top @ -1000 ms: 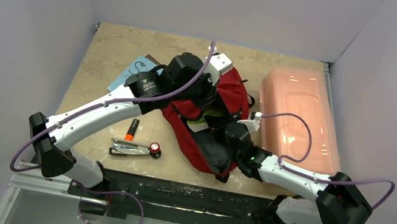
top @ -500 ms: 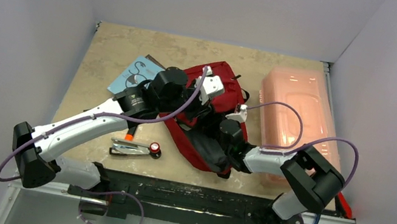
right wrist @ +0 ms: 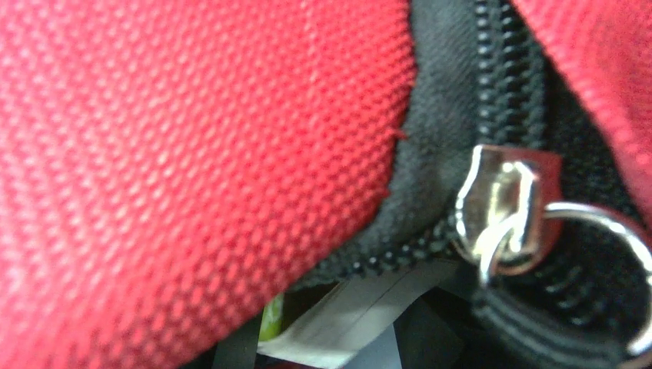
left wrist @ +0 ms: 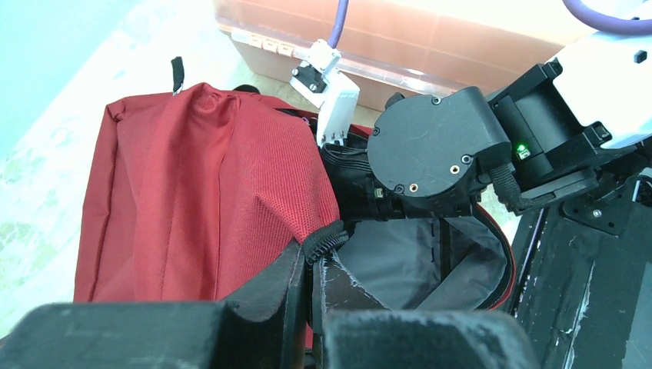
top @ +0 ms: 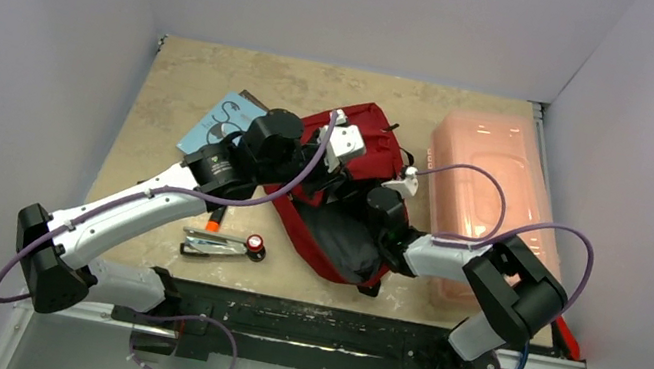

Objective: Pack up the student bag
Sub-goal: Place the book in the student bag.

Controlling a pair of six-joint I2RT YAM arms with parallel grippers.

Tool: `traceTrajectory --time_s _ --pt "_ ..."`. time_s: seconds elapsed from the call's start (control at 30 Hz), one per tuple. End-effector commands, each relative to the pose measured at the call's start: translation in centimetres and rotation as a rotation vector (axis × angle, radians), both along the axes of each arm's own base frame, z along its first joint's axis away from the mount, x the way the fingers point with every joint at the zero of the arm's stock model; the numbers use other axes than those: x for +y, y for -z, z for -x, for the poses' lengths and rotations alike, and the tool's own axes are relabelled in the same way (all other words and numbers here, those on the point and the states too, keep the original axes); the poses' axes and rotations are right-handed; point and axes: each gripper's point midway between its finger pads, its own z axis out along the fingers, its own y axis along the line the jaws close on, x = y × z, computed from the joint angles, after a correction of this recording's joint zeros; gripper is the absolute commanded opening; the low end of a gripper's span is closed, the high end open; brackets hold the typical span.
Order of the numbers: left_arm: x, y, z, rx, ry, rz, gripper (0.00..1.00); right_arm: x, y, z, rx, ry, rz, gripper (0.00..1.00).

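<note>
Pale pink translucent plastic box (top: 493,168), lid on, lies lengthwise along the right side of the beige mottled tabletop (top: 191,69). Light blue booklet with dark lettering (top: 215,121) sits flat at back left, partly covered. Toward the front, the orange end of a marker (top: 214,221) shows. Just in front of it lies a flat silvery metal tool (top: 209,244), with a small round red-and-black piece (top: 254,245) at its right end.

1. Top camera looked down from behind over the whole desk (top: 186,68).
2. Left wrist camera faced the bag (left wrist: 192,177) closely.
3. Right wrist camera sat almost against its zipper (right wrist: 503,84); all shared the bag.
</note>
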Motion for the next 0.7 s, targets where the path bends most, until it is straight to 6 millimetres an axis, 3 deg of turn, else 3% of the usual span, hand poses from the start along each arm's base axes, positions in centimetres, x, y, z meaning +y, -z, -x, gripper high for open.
traceTrajectory --time_s 0.0,0.1,0.33,0.5,0.67 --pt "-0.5 -3.9 0.1 -0.095 0.035 0.102 0.0 -0.7 -1.1 -1.4 -0.012 0.072 0.004 0.62" --pt "-0.5 -3.7 0.1 -0.092 0.035 0.095 0.0 -0.5 -0.1 -1.2 0.029 0.075 0.006 0.67" --pt "-0.6 -3.7 0.3 -0.086 0.046 0.095 0.0 0.2 0.4 -0.5 0.039 0.064 -0.033 0.61" --pt "-0.7 -3.4 0.3 -0.078 0.049 0.089 0.0 1.3 1.7 0.8 0.136 0.034 0.055 0.79" --pt "-0.6 -3.5 0.3 -0.08 0.047 0.085 0.0 0.6 3.2 3.0 0.194 0.01 0.071 0.81"
